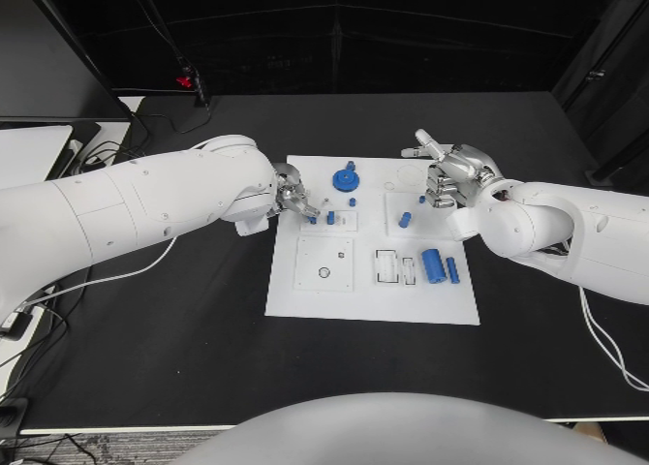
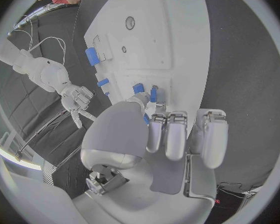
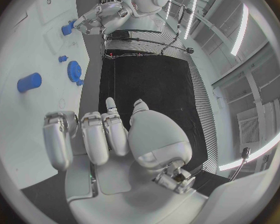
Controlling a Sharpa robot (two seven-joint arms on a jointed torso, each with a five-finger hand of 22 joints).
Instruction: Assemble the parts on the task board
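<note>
Task board [image 1: 369, 305], desk centre, bearing small blue parts [image 1: 435, 265], judged light, rigid, slick, best pinched across their sides; left robot hand [image 1: 294, 201] fingertips at blue pegs [image 1: 330, 218], grasp undeterminable; right robot hand [image 1: 453, 174] curled, empty, over board's far-right corner.

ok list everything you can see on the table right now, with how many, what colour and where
task board: one, white, middle of the black table.
gear: one, blue, far end of the board.
large cylinder: one, blue, lying at the board's right side.
slim peg: one, blue, lying just right of the large cylinder.
short peg: one, blue, on the board near the right hand.
small pieces: a few, blue, by the left hand's fingers.
cables: several, black and white, table's left side.
left hand: silver, over the board's left edge.
right hand: silver, fingers curled, holding nothing visible, over the board's far right corner.
</note>
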